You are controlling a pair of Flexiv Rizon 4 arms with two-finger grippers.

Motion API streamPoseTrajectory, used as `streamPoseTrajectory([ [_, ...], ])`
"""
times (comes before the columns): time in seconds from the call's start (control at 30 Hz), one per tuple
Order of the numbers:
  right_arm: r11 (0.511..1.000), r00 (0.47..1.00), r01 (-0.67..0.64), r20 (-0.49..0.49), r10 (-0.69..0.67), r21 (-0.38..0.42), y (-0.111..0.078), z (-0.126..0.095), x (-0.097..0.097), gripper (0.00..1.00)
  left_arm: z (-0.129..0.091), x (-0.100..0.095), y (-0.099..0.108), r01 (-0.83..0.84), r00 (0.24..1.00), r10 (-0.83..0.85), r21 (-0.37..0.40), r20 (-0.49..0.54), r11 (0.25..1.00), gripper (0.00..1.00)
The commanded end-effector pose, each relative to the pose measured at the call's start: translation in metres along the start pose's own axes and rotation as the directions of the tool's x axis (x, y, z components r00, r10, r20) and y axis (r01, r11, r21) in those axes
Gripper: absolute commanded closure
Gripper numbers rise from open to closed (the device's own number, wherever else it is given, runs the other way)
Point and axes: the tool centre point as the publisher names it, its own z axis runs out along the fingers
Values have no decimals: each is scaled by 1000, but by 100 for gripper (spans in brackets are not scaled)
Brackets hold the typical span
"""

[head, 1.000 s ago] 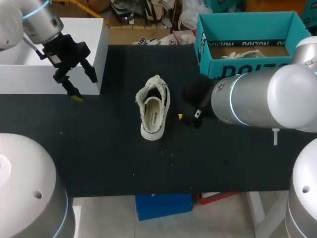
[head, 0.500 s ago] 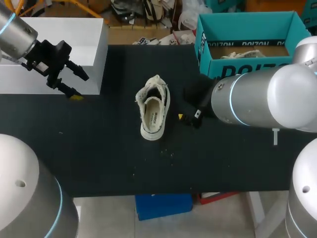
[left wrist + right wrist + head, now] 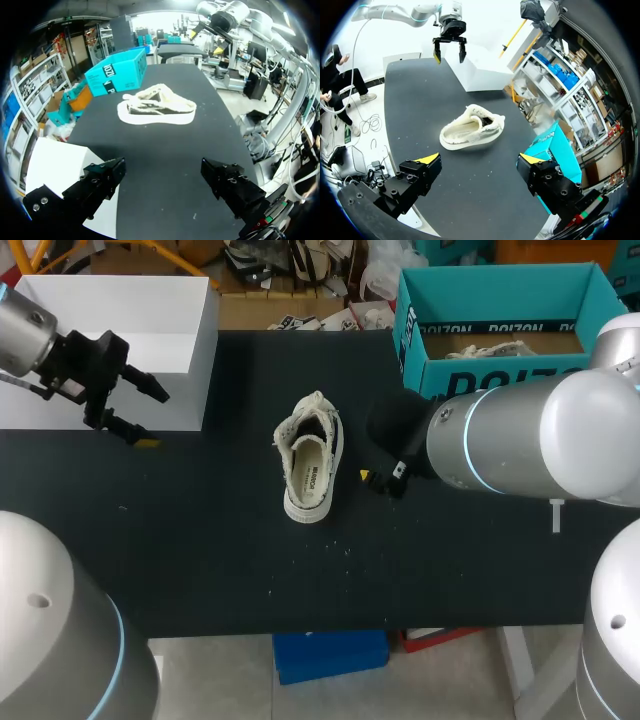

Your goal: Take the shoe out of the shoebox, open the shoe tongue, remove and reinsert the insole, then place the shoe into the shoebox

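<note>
Surface: black matte table top (image 3: 200, 540) (image 3: 165, 150) (image 3: 415, 115); a few pale specks (image 3: 345, 550) lie on it on the robot's side of the shoe.
Shoe: cream low shoe (image 3: 312, 455) (image 3: 157, 105) (image 3: 470, 132) stands on its sole near mid-table, out of the box. Its opening faces up with the insole showing inside, the heel end is toward the robot and the laced end is toward the far edge.
Shoebox: teal shoebox (image 3: 500, 370) (image 3: 117, 72) (image 3: 555, 142) sits at the far right with its lid off, apart from the shoe.
White box: open white box (image 3: 190, 360) (image 3: 55, 160) (image 3: 480, 70) sits at the far left.
Left gripper: left gripper (image 3: 152, 420) (image 3: 162, 175) (image 3: 450, 57) hangs by the white box's near corner, well apart from the shoe. Its jaws are spread wide with nothing between them.
Right gripper: right gripper (image 3: 385, 480) (image 3: 480, 161) hangs well above the table, just beside the shoe on its right. It is largely hidden under its own arm in the head view. The wrist view shows the jaws spread and holding nothing, with the shoe ahead of them.
Right arm: the grey forearm (image 3: 520, 440) crosses the table's right side in front of the shoebox.
</note>
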Motion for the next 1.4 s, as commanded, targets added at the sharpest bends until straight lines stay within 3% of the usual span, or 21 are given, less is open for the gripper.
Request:
streamPoseTrajectory([
  [0.03,1000,1000,-1,1,1,-1,0,1,1,0,0,3,0,-1,1000,1,-1,10,1000,0],
  [1.3,1000,1000,-1,1,1,-1,0,1,1,0,0,3,0,-1,1000,1,-1,10,1000,0],
  [1.4,992,995,-93,-23,95,80,15,19,4,0,0,3,0,-1,1000,1,-1,10,1000,0],
])
